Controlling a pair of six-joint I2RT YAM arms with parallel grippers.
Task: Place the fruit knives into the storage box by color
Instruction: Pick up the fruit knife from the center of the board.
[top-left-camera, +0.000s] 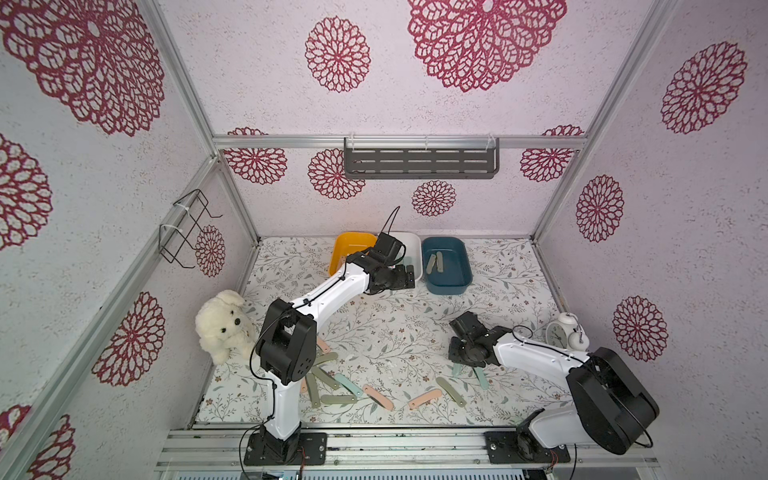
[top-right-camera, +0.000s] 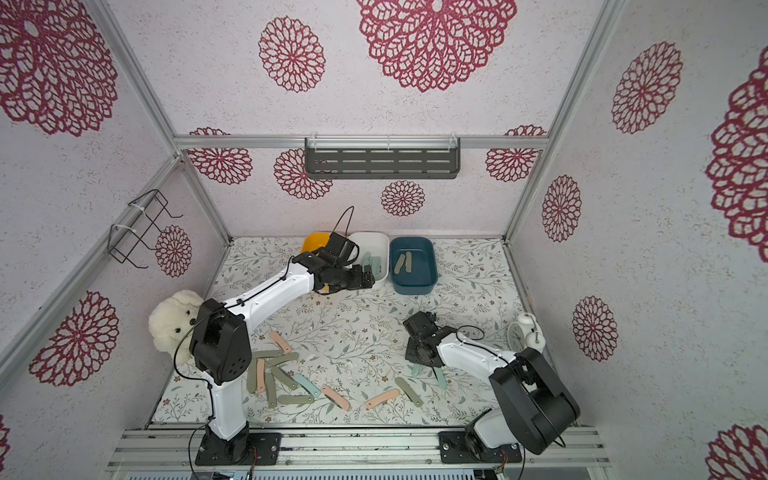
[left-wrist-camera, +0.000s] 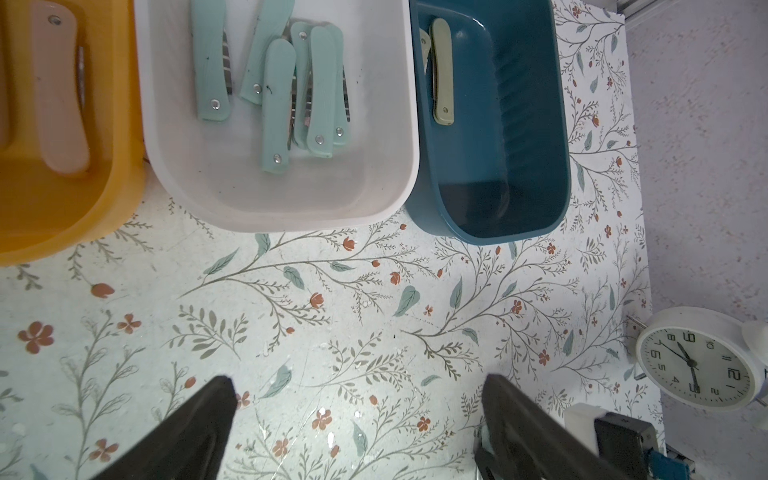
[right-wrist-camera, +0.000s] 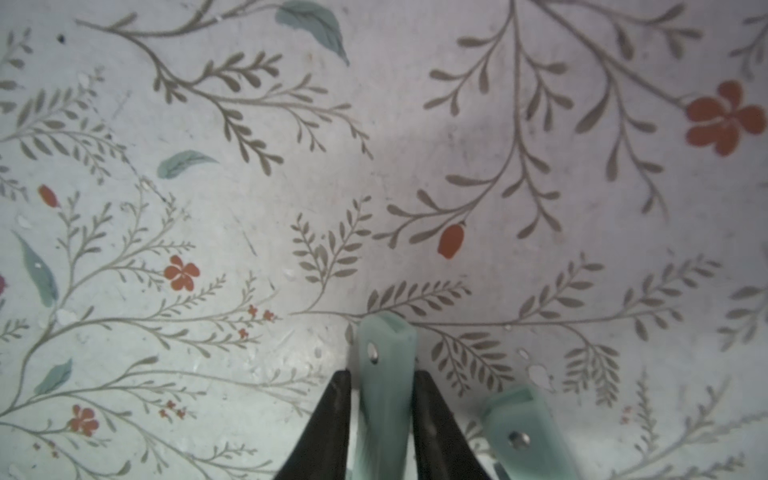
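White plush dog (top-left-camera: 224, 326) by the left wall, white twin-bell alarm clock (top-left-camera: 561, 332) by the right, both on the floral table cover (top-left-camera: 395, 328). Grey slotted shelf (top-left-camera: 419, 163) on the back wall, wire rack (top-left-camera: 187, 228) on the left.

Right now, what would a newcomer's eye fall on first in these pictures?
At the back stand a yellow bin, a white bin holding mint knives, and a blue bin. Loose knives lie scattered along the front, mostly left of middle. At front right, the right gripper pinches a mint knife.
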